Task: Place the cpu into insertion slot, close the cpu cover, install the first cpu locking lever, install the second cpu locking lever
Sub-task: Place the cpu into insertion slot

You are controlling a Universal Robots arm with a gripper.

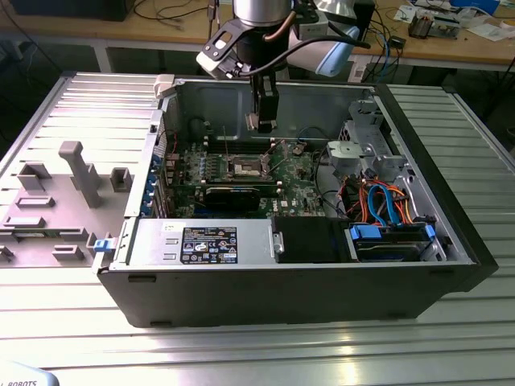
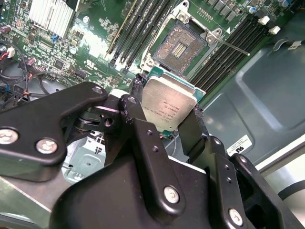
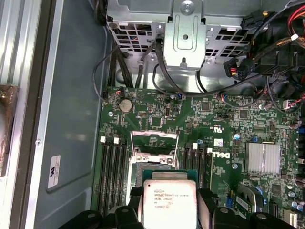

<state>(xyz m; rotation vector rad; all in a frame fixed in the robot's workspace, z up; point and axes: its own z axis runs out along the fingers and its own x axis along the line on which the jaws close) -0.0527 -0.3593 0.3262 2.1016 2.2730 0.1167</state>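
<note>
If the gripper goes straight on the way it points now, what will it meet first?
Probably the open socket: in the second wrist view it lies just ahead of the cpu that the gripper holds. Whether they line up exactly is unclear.

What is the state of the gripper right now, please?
Gripper: shut on the small flat square silver-grey cpu.

cpu (image 2: 171, 98) clamped in the gripper (image 2: 166, 106), over the motherboard (image 2: 71, 57) near its socket (image 2: 180, 47), inside the computer case (image 1: 282, 289) on the table (image 1: 241, 354).
</note>
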